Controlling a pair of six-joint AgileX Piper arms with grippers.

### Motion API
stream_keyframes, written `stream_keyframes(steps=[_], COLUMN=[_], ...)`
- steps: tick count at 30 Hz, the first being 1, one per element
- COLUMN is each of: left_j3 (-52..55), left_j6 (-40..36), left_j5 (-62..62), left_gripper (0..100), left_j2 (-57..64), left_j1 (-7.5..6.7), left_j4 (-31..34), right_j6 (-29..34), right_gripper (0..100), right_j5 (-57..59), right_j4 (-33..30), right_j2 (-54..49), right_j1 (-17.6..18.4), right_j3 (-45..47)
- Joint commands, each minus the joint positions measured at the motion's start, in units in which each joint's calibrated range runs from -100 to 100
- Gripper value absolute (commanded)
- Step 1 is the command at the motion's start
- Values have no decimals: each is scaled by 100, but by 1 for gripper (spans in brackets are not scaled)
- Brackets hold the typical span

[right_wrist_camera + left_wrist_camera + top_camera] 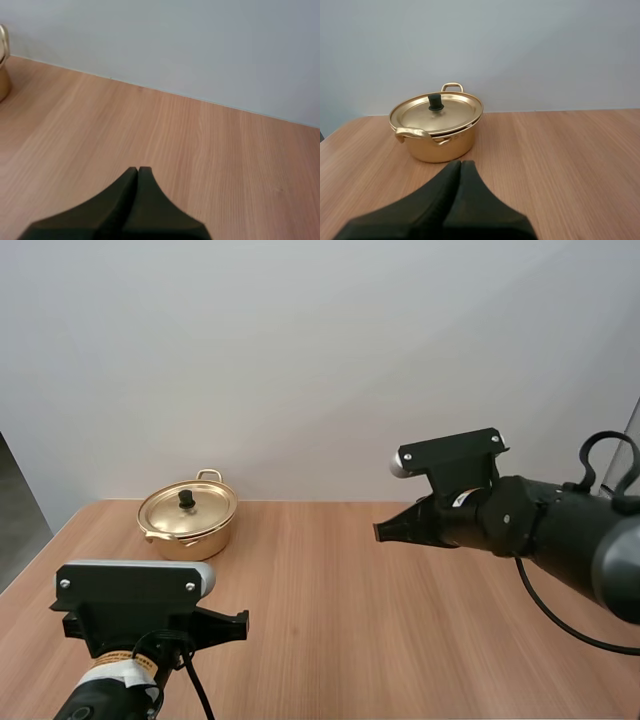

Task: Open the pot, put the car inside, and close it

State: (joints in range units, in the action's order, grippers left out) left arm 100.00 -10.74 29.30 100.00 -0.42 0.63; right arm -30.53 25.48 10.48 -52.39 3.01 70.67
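Observation:
A gold pot [187, 519] stands at the far left of the wooden table, its gold lid [186, 506] on and a black knob [185, 498] on top. My left gripper [236, 625] hovers near the front left edge, well short of the pot, and is shut on nothing. In the left wrist view its fingers [460, 166] lie together as one dark wedge aimed at the pot [438, 129]. My right gripper [382, 531] hangs above the table's right-middle, pointing left, shut and holding nothing. The right wrist view has its tips [138, 171] over bare wood, the pot's edge [3, 65] far off.
The wooden table [340, 610] runs up to a plain pale wall at the back. Its left edge [45, 545] drops off just beside the pot. Bare wood lies between the two grippers.

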Motion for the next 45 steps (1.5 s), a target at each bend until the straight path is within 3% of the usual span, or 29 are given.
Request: stream_keyframes(steps=[1,6,18,28,37,45], left_j3=[0,0,0,0,0,0], left_j6=[5,5,5,5,5,5], left_j5=[-2,-2,-2,-2,-2,-2], left_gripper=[0,0,0,0,0,0], left_j2=[0,0,0,0,0,0], left_j1=[1,1,1,1,1,1], left_j4=[6,6,6,6,6,6], right_j6=[-4,-4,709,709,1496,1505], right_gripper=[0,0,0,0,0,0], right_j5=[-8,178,349,353,611,611], right_j4=[-473,-1084,-861,-706,-655,-647], right_j2=[-580,-1515,-3240,-4672,-4761,-4761], right_j1=[49,64,-129,-129,-267,-339], right_j3=[268,861,2061,2933,2933,2933])
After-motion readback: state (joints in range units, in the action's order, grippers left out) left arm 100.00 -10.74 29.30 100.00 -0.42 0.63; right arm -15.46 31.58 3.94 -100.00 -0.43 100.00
